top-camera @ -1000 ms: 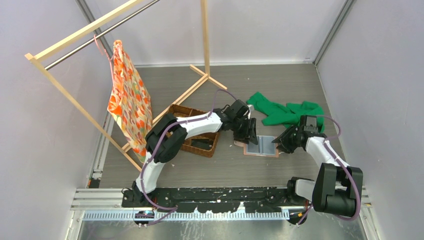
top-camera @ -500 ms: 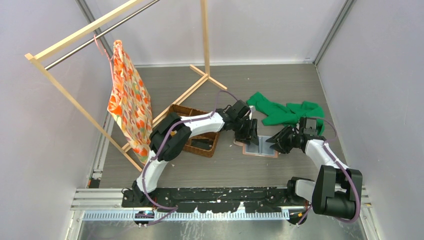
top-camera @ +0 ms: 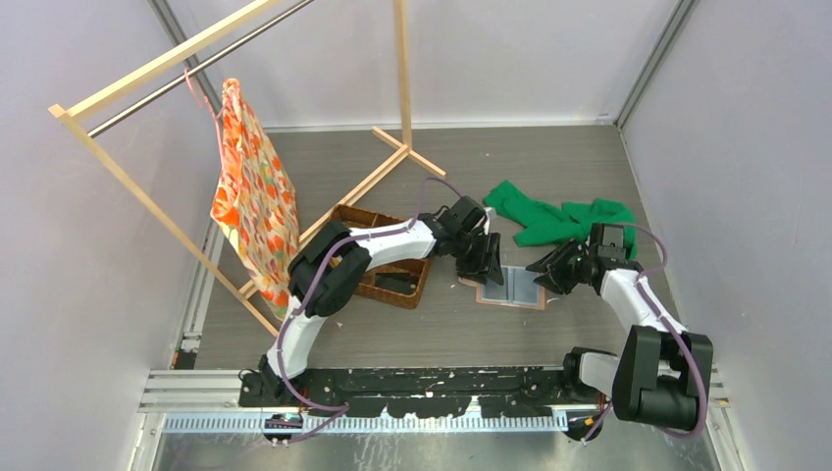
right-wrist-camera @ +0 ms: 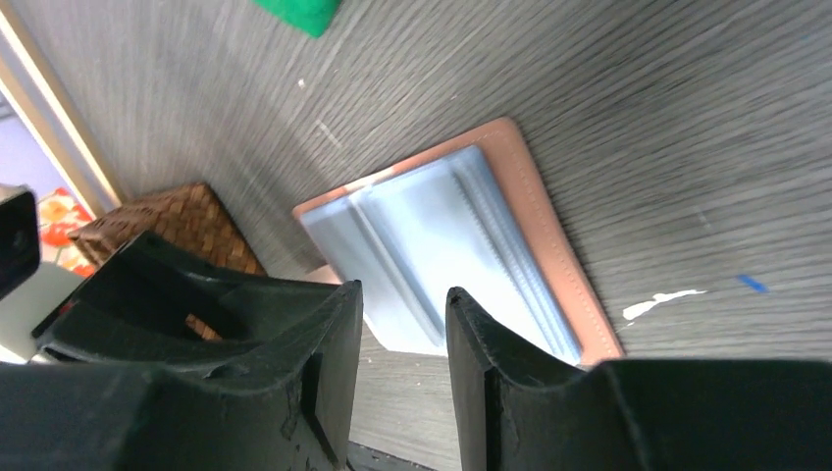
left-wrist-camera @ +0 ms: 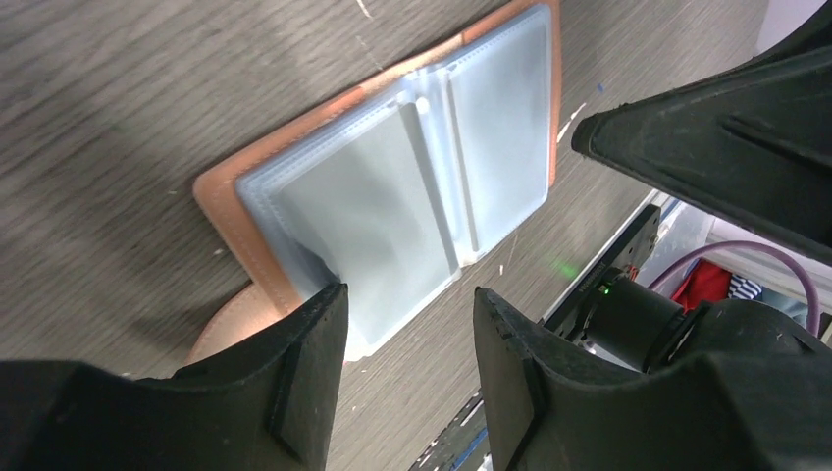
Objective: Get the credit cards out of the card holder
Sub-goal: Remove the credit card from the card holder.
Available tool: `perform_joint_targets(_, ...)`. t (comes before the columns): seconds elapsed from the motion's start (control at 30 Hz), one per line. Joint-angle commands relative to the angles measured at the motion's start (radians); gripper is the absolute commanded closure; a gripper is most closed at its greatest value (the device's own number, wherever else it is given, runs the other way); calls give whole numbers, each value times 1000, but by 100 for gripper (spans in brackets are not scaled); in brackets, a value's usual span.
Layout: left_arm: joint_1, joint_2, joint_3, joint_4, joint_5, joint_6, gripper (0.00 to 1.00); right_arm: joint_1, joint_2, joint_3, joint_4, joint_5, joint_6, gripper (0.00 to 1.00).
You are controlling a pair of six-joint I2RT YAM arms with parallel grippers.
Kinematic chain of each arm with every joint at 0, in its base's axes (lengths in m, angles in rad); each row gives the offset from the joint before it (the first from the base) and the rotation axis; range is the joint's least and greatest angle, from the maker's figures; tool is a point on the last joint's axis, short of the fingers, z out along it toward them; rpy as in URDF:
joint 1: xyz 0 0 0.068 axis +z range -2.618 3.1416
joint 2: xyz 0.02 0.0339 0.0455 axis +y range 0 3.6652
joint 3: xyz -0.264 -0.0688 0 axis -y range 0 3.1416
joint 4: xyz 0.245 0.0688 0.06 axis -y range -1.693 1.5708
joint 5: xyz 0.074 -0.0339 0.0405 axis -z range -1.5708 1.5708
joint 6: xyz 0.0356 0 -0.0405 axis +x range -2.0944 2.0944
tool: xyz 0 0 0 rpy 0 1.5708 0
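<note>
left gripper [left-wrist-camera: 407, 306] stands half-open, nothing between its fingers, one fingertip [left-wrist-camera: 316, 329] at the corner of the card holder [left-wrist-camera: 392, 186] — spread flat on the table [top-camera: 442, 324], grey panels up. right gripper [right-wrist-camera: 402, 299] is half-open too, empty, over the opposite end.

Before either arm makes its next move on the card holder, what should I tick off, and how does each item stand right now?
1. Card holder lying open, grey panels facing up: ok.
2. Left gripper jaws apart, at the holder's edge: ok.
3. Right gripper jaws apart, over the panels: ok.
4. Card held in either gripper: not ok, both empty.
5. Cards showing inside those panels: cannot tell.
</note>
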Motion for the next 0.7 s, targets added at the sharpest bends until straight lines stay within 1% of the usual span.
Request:
perform_joint_targets(0.0,32,-56,-25,22,15,16,48,-2,56,46,-3,82,-26,58)
perform_joint_targets(0.17,39,-48,-43,35,16,13,49,-1,104,60,-3,134,-47,58)
perform_joint_targets(0.4,48,-34,-57,40,20,12,49,-2,131,37,16,148,-50,55)
perform_joint_targets(0.67,50,-23,-67,61,36,4,49,-2,144,-14,77,68,-29,55)
